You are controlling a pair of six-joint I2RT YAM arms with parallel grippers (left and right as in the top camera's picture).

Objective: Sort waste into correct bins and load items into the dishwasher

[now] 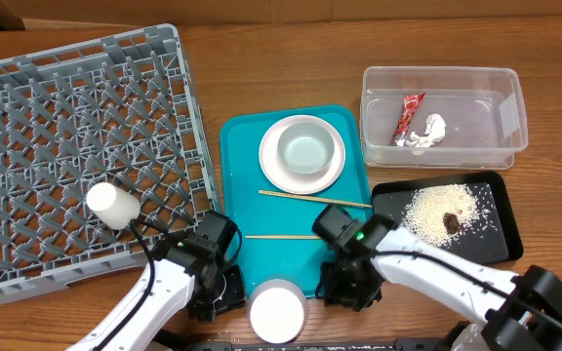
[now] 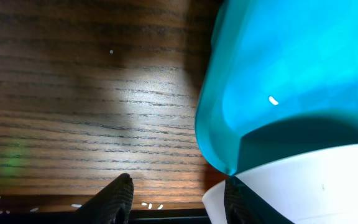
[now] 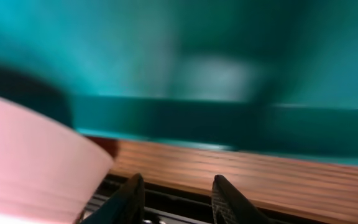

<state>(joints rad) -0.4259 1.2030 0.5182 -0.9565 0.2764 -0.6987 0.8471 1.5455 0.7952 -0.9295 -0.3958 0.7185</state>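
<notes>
1. Flanking white bowl [image 1: 278, 312] with both grippers: left gripper [image 2: 178, 180] spread, pinching nothing; right gripper [image 3: 178, 179] likewise parted and empty.
2. Sitting at near edge of teal tray [image 1: 242, 185], well apart from dish rack [image 1: 86, 146].
3. Judging waste sorting done, bowl loading in hand.
4. Calling next for closing one gripper on the rim, lifting, and carrying into the dish rack.

You will find no word, number, brand or sign that can be read in any of the three views. The only thing that seems to carry print is the red shiny wrapper [image 1: 409, 117] lying in the clear rectangular plastic tub [image 1: 443, 70]. In the overhead view it shows pale marks on the red, but they are too small for you to make out a single letter.
</notes>
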